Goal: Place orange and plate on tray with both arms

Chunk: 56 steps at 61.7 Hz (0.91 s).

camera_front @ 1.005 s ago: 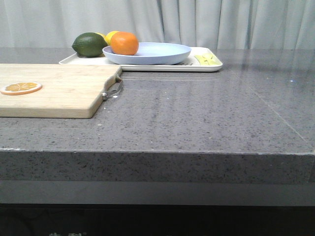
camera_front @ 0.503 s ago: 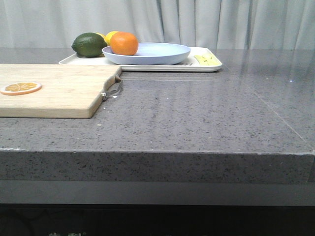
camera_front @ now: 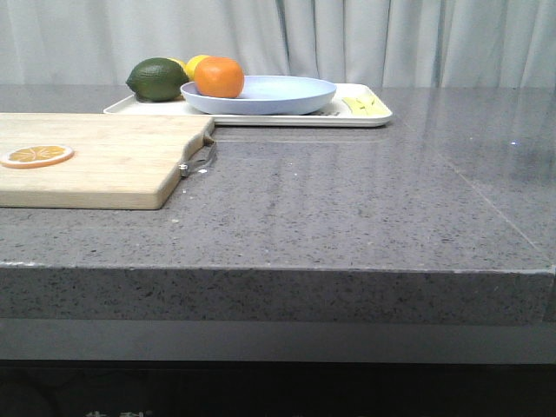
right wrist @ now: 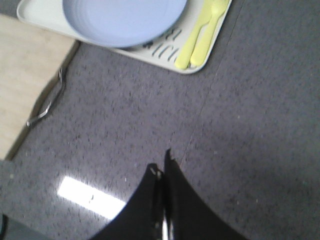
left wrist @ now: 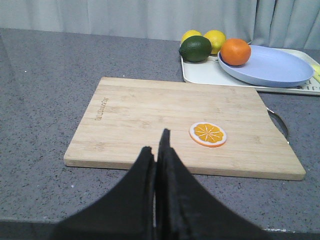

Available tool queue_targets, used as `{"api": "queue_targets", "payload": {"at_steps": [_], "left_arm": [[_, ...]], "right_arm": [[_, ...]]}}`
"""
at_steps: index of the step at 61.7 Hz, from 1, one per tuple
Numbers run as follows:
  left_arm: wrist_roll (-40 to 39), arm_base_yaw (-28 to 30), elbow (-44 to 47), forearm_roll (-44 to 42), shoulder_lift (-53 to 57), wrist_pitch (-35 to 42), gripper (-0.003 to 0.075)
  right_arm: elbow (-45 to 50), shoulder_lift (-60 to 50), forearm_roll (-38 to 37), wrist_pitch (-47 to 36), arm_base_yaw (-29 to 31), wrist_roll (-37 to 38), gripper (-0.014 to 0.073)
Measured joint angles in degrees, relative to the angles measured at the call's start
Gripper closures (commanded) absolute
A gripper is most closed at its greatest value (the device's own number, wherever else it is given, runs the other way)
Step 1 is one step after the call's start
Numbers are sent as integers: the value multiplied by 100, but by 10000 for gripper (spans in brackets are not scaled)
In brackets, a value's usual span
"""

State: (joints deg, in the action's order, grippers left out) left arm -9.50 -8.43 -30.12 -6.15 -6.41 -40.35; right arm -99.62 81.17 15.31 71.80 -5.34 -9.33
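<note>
The orange (camera_front: 219,76) lies on the left side of the lavender-blue plate (camera_front: 269,95), which rests on the cream tray (camera_front: 369,119) at the back of the grey counter. All three also show in the left wrist view: orange (left wrist: 235,51), plate (left wrist: 272,70), tray (left wrist: 200,74). The right wrist view shows the plate (right wrist: 122,20) and tray (right wrist: 192,67). My left gripper (left wrist: 156,145) is shut and empty, over the near edge of the cutting board. My right gripper (right wrist: 161,162) is shut and empty, above bare counter short of the tray. Neither gripper shows in the front view.
A wooden cutting board (camera_front: 95,161) with a metal handle (camera_front: 201,159) lies at the left and carries an orange slice (camera_front: 36,155). A dark green fruit (camera_front: 157,79) and a lemon (camera_front: 195,62) sit on the tray's left end. Yellow cutlery (right wrist: 202,32) lies on its right end.
</note>
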Motion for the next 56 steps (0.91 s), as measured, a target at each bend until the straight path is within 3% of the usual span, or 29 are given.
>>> {"api": "queue_targets", "payload": {"at_steps": [14,39,56], "left_arm": [[0,0,0,0,0,0,738],[0,0,0,0,0,0,738],[0,0,0,0,0,0,738]], "right_arm": [[2348,-1682,-2,-1504,0,-488,654],[6496,-4619,-2,-4108,0,-561,654],[7981,-6599,-2,-5019,0,-561,654]]}}
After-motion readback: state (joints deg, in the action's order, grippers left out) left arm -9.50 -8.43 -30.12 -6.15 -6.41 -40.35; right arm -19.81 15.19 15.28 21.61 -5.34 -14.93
